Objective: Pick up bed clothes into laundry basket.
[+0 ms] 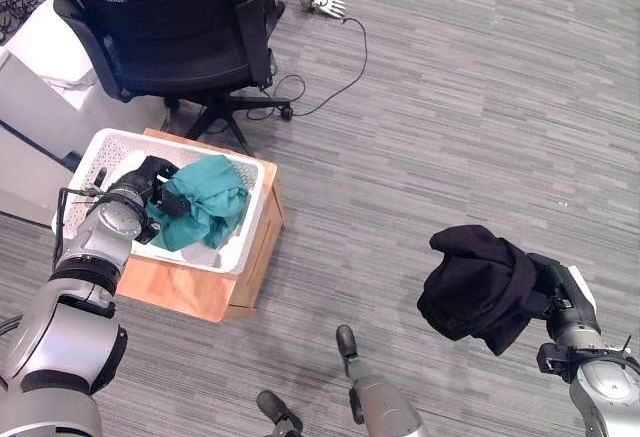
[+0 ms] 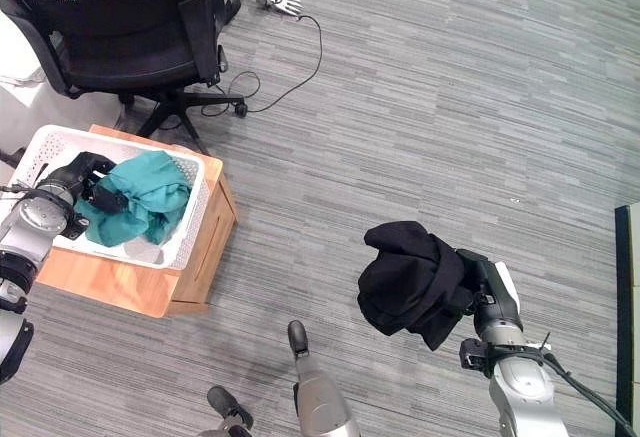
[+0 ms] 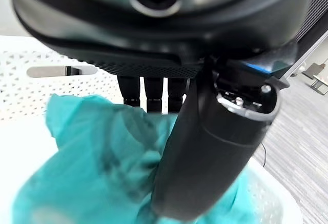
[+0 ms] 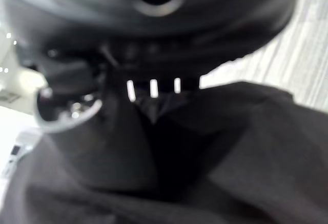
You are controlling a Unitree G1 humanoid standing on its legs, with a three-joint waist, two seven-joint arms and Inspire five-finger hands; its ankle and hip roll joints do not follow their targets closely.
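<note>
Left hand [image 1: 150, 185], nearest in its wrist view, pinches the teal cloth [image 1: 205, 200] inside the white laundry basket [image 1: 252, 219] on a wooden box [image 1: 205, 292]. Right hand [image 2: 478, 287] clamps a black garment [image 2: 408, 282] above the floor, well apart; risk: dangling folds snag the rim or slip free.

The light is bright and even over the grey carpet floor [image 1: 470, 87], with no hard glare. A soft shadow lies under the office chair [image 1: 170, 27] and beside the wooden box [image 1: 225, 277]. In the right wrist view the black cloth [image 4: 246, 152] and the right hand [image 4: 102, 147] are blurred and dark. In the left wrist view the teal cloth [image 3: 97, 167] is out of focus, and the left hand [image 3: 205, 152] is somewhat soft.
</note>
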